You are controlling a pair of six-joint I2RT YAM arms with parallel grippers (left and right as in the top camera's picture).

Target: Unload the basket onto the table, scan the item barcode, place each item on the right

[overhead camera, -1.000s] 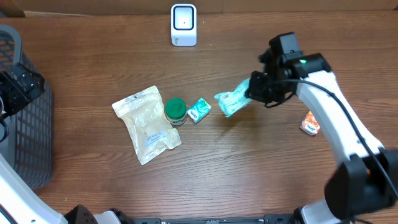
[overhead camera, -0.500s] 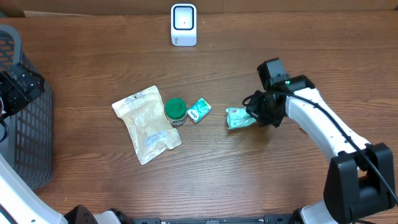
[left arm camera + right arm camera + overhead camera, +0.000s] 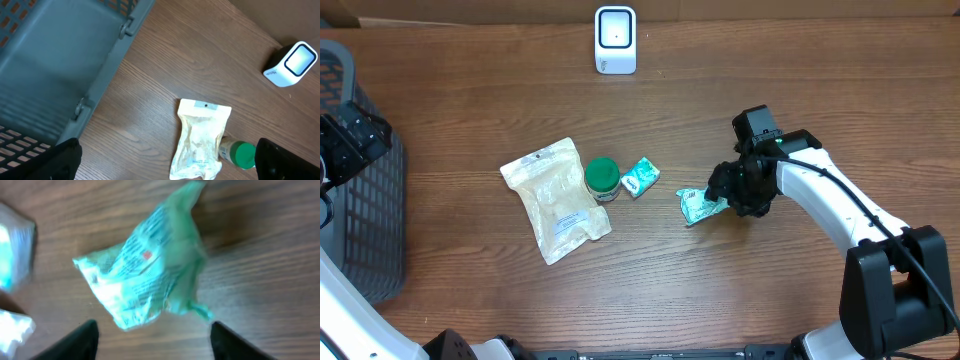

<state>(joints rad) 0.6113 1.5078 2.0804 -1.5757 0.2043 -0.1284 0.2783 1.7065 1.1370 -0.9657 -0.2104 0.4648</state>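
While the crumpled teal plastic packet (image 3: 698, 206) lies loose on the brown wooden surface (image 3: 770, 300), the right hand (image 3: 152, 332) is held low over it with its fingers (image 3: 75, 340) spread wide. Nothing is gripped.

Packet is noted right of centre, just beside the fingertips, on the side toward the middle of the surface. In the wrist view its long axis is seen running on a slant, lower left to upper right, askew to the line between the two fingers. Printed text and a small red mark are seen on the upturned face; no barcode can be made out.

White barcode scanner (image 3: 616, 40) is stood at the far edge, well apart from the packet.

Left hand (image 3: 167, 150) is opened fully, empty, and parked by the grey plastic basket (image 3: 360, 220), well apart from the packet. Right arm is by far the nearer.

A small teal-and-white box (image 3: 640, 176), a green-lidded jar (image 3: 602, 177) and a flat white pouch (image 3: 556, 200) are noted in a close row between packet and basket.

A fresh grip by the right hand is judged necessary before the packet can be presented to the scanner window; the crumpled film is expected to fold or slip.
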